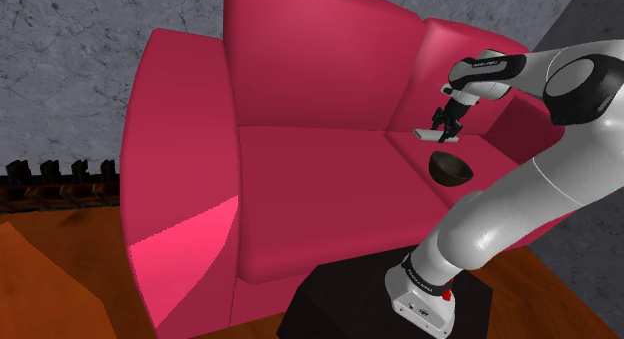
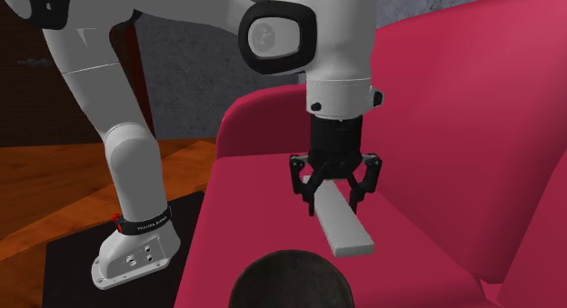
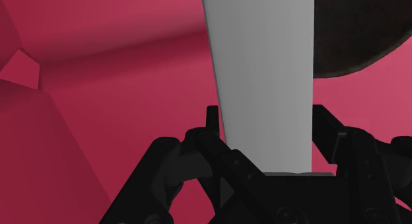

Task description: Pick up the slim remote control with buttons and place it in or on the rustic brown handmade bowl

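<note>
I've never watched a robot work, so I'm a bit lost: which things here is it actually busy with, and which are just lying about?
Part of the job:
- grey remote, clasped in the black gripper
- dark bowl, sitting on the seat cushion

Just there:
- red sofa
- black stand under the arm
- wooden floor
- row of dark objects by the grey wall

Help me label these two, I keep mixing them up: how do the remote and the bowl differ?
Colour: the remote is plain light grey, the bowl dark. Shape: the remote is a long flat bar, the bowl round and hollow. State: the remote is clasped in the gripper, the bowl sits free on the red sofa. Both are close together over the seat.
</note>
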Tool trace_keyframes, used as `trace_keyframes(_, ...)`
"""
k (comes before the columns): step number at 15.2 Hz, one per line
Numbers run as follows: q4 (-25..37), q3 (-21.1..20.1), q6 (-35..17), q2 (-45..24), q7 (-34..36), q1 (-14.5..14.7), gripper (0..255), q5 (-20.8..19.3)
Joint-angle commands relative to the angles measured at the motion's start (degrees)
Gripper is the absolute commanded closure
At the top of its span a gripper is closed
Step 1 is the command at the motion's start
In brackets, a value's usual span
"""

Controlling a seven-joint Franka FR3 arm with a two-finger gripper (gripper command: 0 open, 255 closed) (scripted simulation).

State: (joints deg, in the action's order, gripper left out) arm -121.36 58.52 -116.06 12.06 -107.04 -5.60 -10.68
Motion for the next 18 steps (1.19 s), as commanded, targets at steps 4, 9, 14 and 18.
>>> trace_keyframes(4,-0.69,2.83,0.67,3.14,-4.72,-3.36,255,-3.19)
trace_keyframes(9,-0.23,6.12,1.22,4.54,-9.52,-5.55,255,-4.83)
trace_keyframes(14,-2.91,8.56,-2.94,2.58,-10.57,-4.34,255,-3.66)
trace_keyframes(18,-4.86,11.02,-6.36,0.44,-11.89,-2.86,255,-2.05)
